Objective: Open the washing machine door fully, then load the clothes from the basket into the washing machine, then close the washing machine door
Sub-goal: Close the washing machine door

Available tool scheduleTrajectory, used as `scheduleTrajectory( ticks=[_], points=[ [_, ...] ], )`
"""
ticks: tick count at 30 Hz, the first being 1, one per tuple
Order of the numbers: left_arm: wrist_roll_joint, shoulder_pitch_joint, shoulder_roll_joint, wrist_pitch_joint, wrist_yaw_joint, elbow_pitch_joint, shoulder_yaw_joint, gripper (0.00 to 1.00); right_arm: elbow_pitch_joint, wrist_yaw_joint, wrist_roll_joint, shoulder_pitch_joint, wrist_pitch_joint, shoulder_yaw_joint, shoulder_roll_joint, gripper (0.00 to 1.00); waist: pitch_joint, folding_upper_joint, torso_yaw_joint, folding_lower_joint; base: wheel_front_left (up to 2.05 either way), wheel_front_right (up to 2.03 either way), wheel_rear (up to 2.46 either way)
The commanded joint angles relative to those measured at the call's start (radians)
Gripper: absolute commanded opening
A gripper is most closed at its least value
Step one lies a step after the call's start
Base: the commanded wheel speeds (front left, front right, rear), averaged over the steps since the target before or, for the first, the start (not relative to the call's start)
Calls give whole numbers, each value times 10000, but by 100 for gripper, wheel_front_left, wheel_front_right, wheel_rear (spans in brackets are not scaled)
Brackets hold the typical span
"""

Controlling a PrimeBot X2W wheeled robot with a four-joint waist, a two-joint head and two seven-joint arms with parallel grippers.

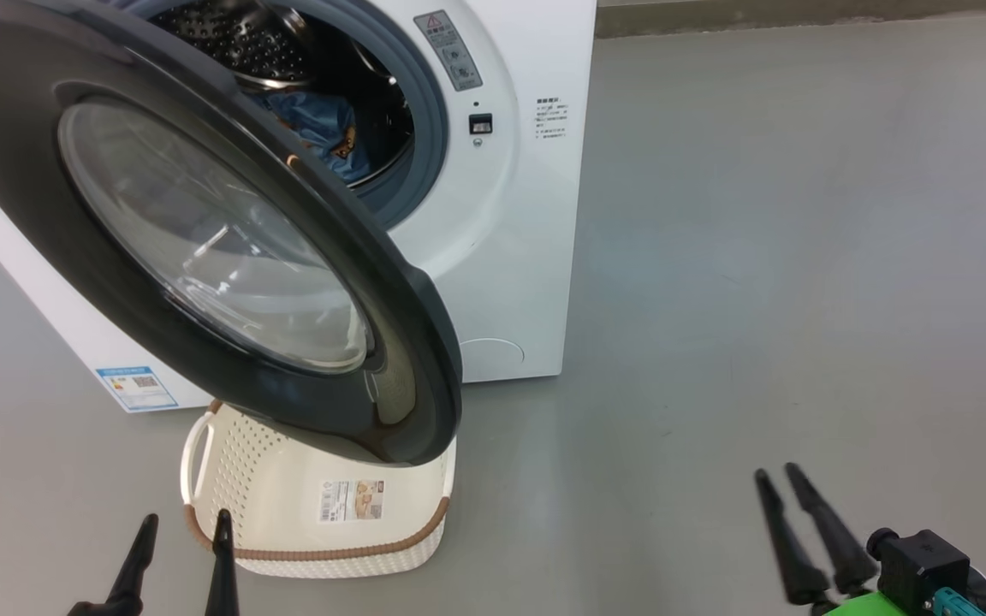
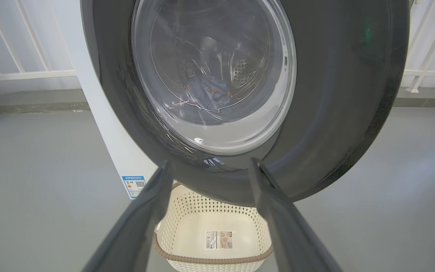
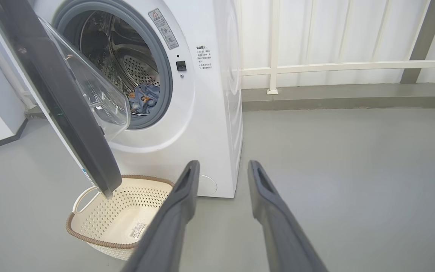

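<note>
The washing machine (image 1: 510, 214) stands with its door (image 1: 202, 231) swung open, the black ring and glass bowl hanging over the basket (image 1: 330, 553). Light blue clothes (image 1: 322, 128) lie inside the steel drum; through the glass in the left wrist view the clothes (image 2: 208, 90) show as well. The basket (image 3: 89, 238) looks empty, its label sticker on the inside bottom. My left gripper (image 1: 185, 524) is open near the basket's left front corner, pointing at the door (image 2: 334, 94). My right gripper (image 1: 777, 472) hovers over the floor to the right, jaws apart with nothing between them.
Grey floor (image 1: 758, 257) stretches wide to the right of the machine. A low kerb (image 3: 334, 98) and a white railing (image 3: 334, 67) run along the back wall. A blue energy sticker (image 1: 135, 387) marks the machine's lower left front.
</note>
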Motion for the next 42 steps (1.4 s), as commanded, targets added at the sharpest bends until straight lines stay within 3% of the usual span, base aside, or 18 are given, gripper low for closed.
scheduleTrajectory(
  ticks=[1, 19, 27, 42],
  points=[
    [133, -280, 209, -61, 96, -321, 294, 100, -227, 63, -2, -140, -14, 222, -13, 0, 18, 0, 30, 0, 0, 0, 0],
    [196, -575, 269, -207, 177, -479, 164, 100, 379, 63, 212, -834, 100, 572, -275, 0, 348, 0, 619, 0, 0, 0, 0],
    [278, -901, 251, -269, 130, -451, -9, 100, 1677, 63, 523, -2195, -104, 1099, -501, 0, 586, 0, 1322, 0, 0, 0, 0],
    [318, -1852, -132, -697, -28, -98, -306, 100, 4465, 63, 877, -6108, -631, 1603, -1028, 0, 1536, 0, 2708, 0, 0, 0, 0]
  ],
)
